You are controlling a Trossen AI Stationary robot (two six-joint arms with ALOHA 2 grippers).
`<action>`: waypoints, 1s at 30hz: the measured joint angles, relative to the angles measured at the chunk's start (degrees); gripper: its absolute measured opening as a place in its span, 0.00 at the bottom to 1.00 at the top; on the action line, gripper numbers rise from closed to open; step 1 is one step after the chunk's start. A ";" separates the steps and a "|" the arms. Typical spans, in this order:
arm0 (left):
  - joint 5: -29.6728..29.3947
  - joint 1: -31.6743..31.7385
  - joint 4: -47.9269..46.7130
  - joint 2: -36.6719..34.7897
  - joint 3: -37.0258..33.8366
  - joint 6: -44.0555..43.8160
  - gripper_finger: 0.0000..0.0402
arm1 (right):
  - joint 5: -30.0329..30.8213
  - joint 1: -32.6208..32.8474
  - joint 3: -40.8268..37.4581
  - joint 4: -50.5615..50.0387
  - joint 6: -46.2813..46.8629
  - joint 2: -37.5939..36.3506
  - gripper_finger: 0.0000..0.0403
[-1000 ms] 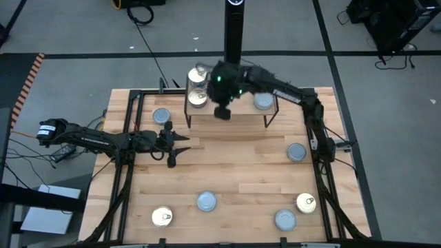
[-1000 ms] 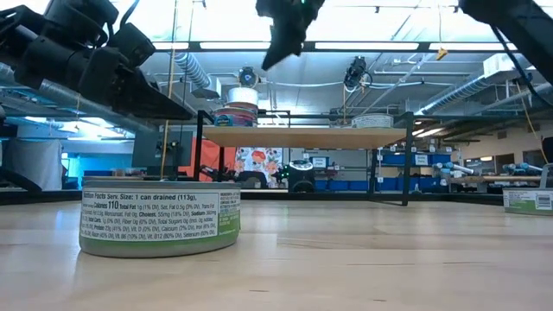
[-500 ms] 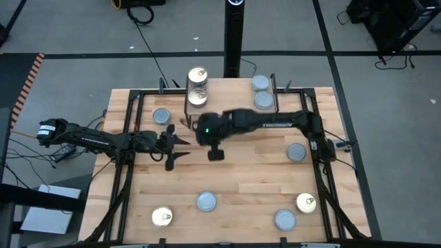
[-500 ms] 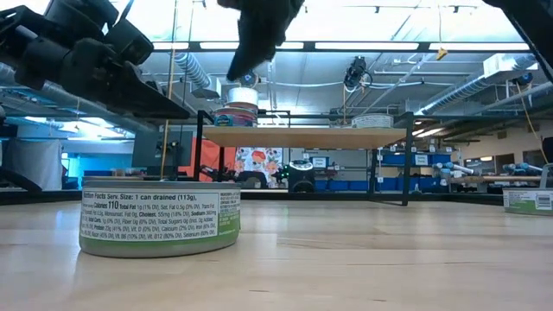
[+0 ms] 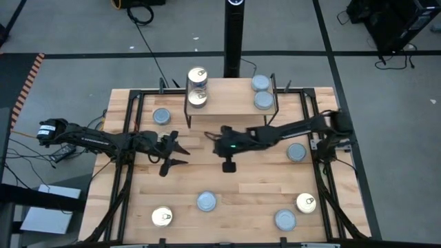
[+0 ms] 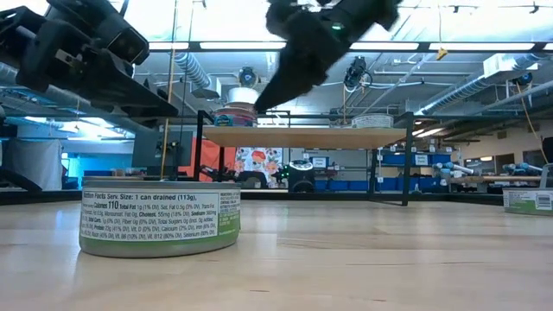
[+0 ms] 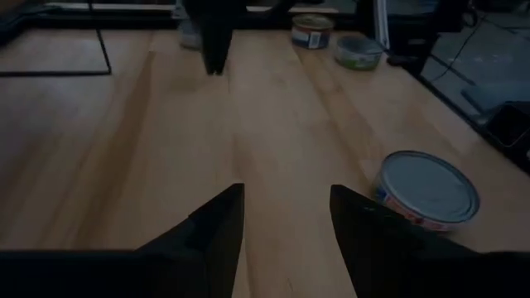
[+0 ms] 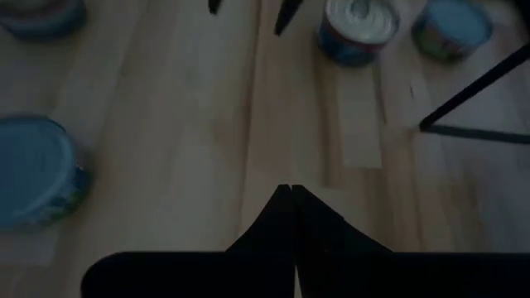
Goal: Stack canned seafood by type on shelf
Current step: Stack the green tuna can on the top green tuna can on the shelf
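Note:
The shelf (image 5: 231,102) stands at the table's far edge. On its left part is a stack of gold-topped tins (image 5: 198,77). Two blue-grey tins (image 5: 262,100) sit on its right part. More canned seafood lies flat on the table: blue-grey tins (image 5: 161,116) (image 5: 296,152) (image 5: 207,201) (image 5: 285,220) and gold ones (image 5: 162,218) (image 5: 306,202). My right gripper (image 5: 209,137) hangs shut and holds nothing, above the table just in front of the shelf, pointing down and toward the left. My left gripper (image 5: 179,156) is open and holds nothing, left of centre, facing it.
A black frame (image 5: 131,110) runs along the table's edges. The shelf's thin black legs (image 6: 200,155) stand on the tabletop. One tin (image 6: 160,218) sits close to the low camera. A blue-grey tin (image 7: 426,194) lies beside my left gripper (image 7: 286,194).
My right gripper has come away from above the shelf, moving toward the near edge and down, and now hangs low over the table in front of the shelf, still shut. My left gripper has turned a little at the wrist and moved a little toward the near edge, still open.

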 joint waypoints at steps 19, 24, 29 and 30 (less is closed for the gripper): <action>9.70 -6.24 -21.26 19.46 21.21 -13.59 0.36 | 10.28 0.67 -34.84 34.61 5.08 -17.69 0.01; 9.19 -8.51 -21.45 29.87 27.94 -14.46 0.36 | 10.26 1.67 -34.82 33.87 4.87 -17.69 0.01; 5.52 -10.81 -21.72 38.26 33.87 -14.94 0.36 | 10.24 3.61 -34.82 32.53 5.25 -17.65 0.01; 4.93 -11.30 -22.11 39.52 34.84 -15.42 0.36 | 10.24 4.14 -34.82 32.27 5.25 -17.65 0.01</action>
